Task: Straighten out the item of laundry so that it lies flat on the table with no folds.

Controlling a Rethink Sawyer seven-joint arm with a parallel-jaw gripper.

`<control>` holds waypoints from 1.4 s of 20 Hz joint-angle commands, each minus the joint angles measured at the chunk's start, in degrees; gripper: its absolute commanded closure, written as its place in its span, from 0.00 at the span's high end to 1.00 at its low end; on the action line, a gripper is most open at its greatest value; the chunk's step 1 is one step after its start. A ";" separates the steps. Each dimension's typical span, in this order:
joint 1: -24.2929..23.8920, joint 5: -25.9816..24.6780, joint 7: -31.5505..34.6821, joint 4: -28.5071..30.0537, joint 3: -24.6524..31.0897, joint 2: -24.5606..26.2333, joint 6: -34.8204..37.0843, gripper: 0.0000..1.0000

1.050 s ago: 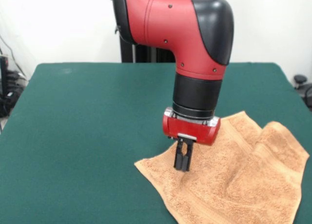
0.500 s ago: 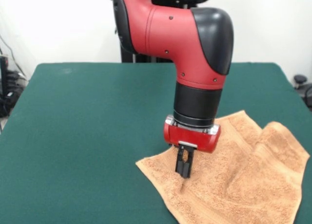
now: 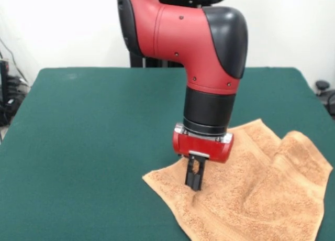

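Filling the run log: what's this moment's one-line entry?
gripper: shut on towel | towel: creased, on green table | task: unfinished

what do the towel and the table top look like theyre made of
The towel looks like terry cloth: orange-tan, with a nubby looped pile and soft rumpled folds. The table top seems covered in dark green felt or similar fabric, matte, with no shine; exact material uncertain.

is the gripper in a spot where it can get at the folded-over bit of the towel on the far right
Probably yes. The gripper is already down on the towel near its left corner, and nothing but bare table and cloth lies between it and the raised fold.
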 commanded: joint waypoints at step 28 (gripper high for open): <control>-13.02 -19.05 0.94 4.94 11.33 -9.84 15.20 0.00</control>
